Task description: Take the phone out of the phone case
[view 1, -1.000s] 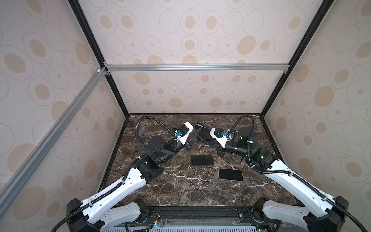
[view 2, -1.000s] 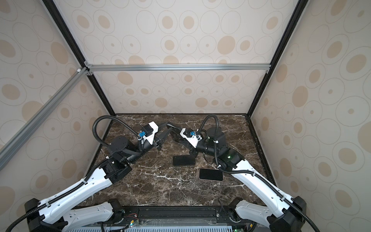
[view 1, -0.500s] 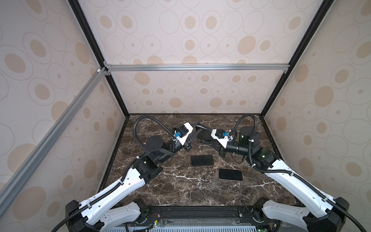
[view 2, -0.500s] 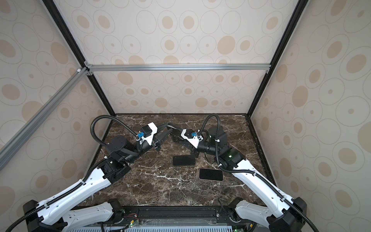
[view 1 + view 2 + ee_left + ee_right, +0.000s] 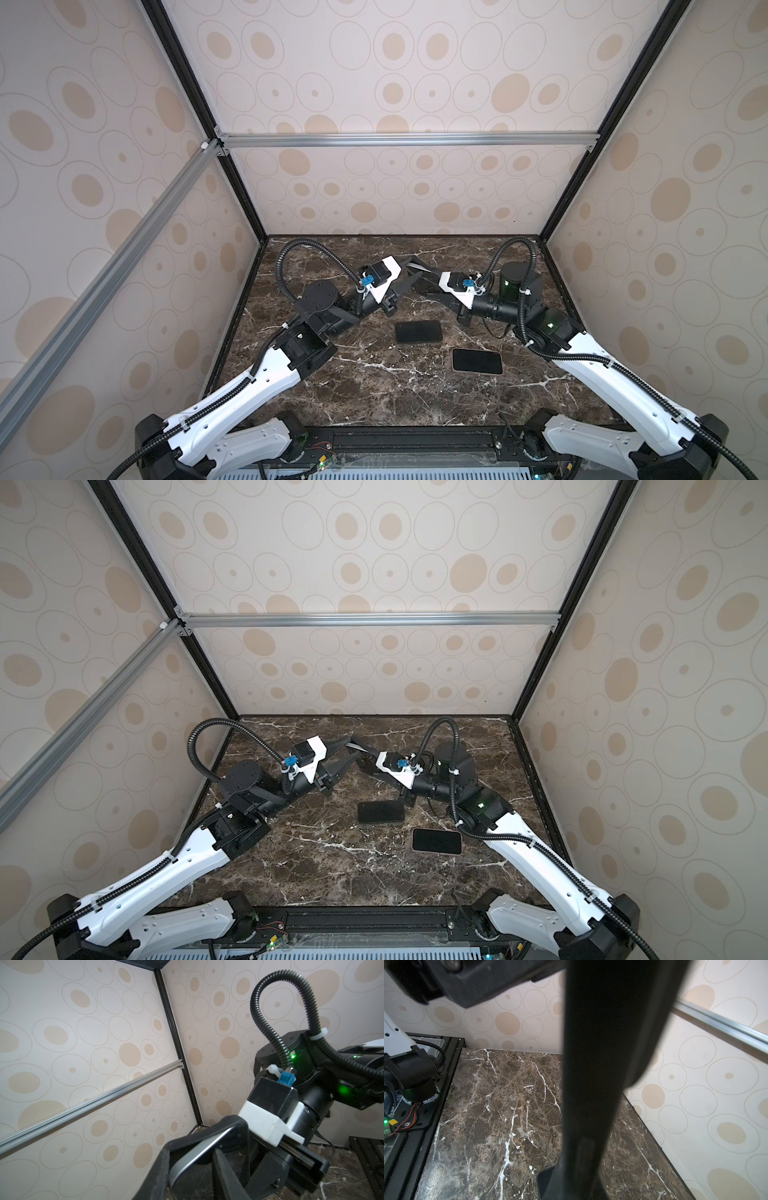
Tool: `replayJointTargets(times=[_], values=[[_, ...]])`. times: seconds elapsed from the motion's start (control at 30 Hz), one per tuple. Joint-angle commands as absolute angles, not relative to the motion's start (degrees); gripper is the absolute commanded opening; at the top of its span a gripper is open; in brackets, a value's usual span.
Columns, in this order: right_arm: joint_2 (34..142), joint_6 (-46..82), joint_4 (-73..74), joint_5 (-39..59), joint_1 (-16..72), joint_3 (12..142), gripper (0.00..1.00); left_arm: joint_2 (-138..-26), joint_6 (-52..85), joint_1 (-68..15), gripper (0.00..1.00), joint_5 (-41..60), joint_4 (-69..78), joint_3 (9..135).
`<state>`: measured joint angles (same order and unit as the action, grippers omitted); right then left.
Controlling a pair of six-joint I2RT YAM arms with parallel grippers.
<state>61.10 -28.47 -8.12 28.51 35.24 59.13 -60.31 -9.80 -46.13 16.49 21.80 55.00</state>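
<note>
1. marble table [image 5: 374, 399]: underneath both grippers, with the grippers raised over its far half.
2. left gripper [image 5: 417, 270]: tip to tip with the right gripper [image 5: 426, 277] in both top views. jaws part-way apart, one of its fingers [image 5: 160, 1169] on either side of the load in the left wrist view. cannot tell whether pressing on the load or only framing it.
3. right gripper again: pinched fully together, seemingly on the black rim at the side away from the left gripper. only a blurred black bar across the middle of the right wrist view, so exact contact hard to read.
4. pink-edged slab [image 5: 477, 361]: flat on the table, below the right gripper and nearer the robot base, well apart from the fingertips.
5. dark slab [image 5: 417, 331]: flat on the table, below the meeting point of the two grippers. near the pink-edged slab, not touching.
6. phone case [image 5: 207, 1131]: black and soft, up off the table between the two grippers. rim bowed into a loop from the left gripper's finger across toward the right gripper.
7. phone [image 5: 193, 1159]: silver edge inside that loop, between the left gripper's fingers. gap visible between edge and bowed rim; lower part hidden behind the fingers.
</note>
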Motion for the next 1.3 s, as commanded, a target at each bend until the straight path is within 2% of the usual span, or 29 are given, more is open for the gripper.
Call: replayJointTargets(times=[0.0,0.17,0.3,0.47,0.67,0.83,1.07,1.27], values=[[59.3,-35.7,-0.3,38.0,38.9,60.1,0.0,-63.7,-8.7,-47.2,0.4,20.5,15.0,53.9],[59.4,-28.6,1.8,29.6,38.9,59.8,0.0,-62.0,-8.8,-47.2,0.45,17.9,15.7,53.5],[59.3,-26.8,3.0,30.1,38.9,59.1,0.0,-61.9,-9.0,-47.2,0.41,18.5,15.5,54.0],[59.4,-28.4,-1.0,34.0,38.5,61.3,0.0,-62.8,-10.0,-46.8,0.35,24.0,11.2,56.0],[60.1,-26.5,-5.0,49.5,33.5,65.4,0.0,-64.8,-9.0,-43.2,0.33,40.3,4.7,59.9],[61.2,-24.7,-5.5,58.4,30.5,67.8,0.0,-66.0,-8.1,-40.8,0.33,50.2,1.4,62.2],[62.6,-19.8,0.4,61.2,30.3,68.5,0.0,-67.4,-7.9,-40.6,0.33,50.6,0.6,62.3],[63.1,-22.4,-2.0,56.2,30.6,69.8,0.0,-70.3,-8.6,-40.7,0.34,48.8,-1.9,62.8]])
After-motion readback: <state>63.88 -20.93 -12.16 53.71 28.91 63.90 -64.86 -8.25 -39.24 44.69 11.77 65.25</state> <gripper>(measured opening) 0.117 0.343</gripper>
